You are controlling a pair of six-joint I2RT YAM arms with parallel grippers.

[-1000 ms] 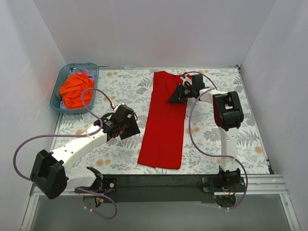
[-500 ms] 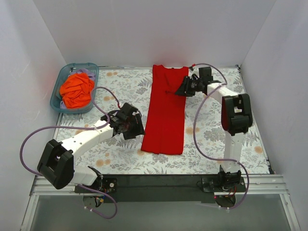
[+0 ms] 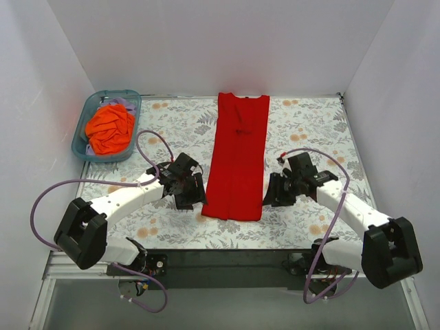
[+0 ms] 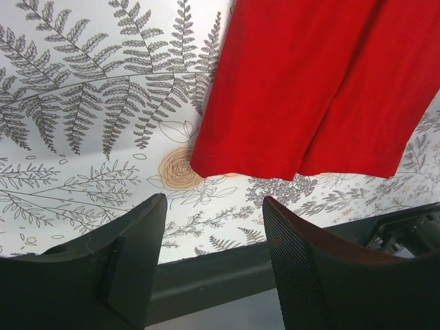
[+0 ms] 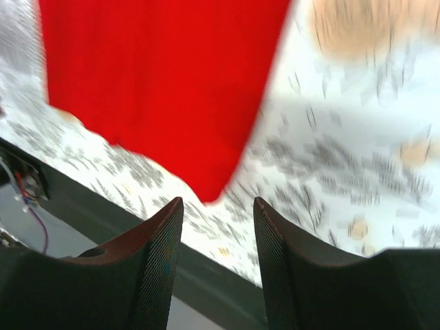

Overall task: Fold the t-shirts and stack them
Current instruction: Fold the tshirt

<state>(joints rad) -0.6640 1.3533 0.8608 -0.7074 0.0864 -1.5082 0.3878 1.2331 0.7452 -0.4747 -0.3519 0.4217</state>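
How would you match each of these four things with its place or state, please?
1. red t-shirt
2. orange t-shirt
3. left end effector
4. right end effector

a. open at the shirt's near right corner
b. crumpled in the teal bin
c. laid flat as a long strip
d. open at the shirt's near left corner

Pairs: 1-c; 2-b; 3-d; 4-a

The red tee (image 3: 237,158) lies flat as a long narrow strip down the middle of the counter (image 3: 309,130), collar at the far edge. My left pincer (image 3: 194,198) is just beside its near left corner, and my right pincer (image 3: 271,192) is just beside its right edge. The orange tee (image 3: 108,128) is bunched in the bin (image 3: 135,117), far left.
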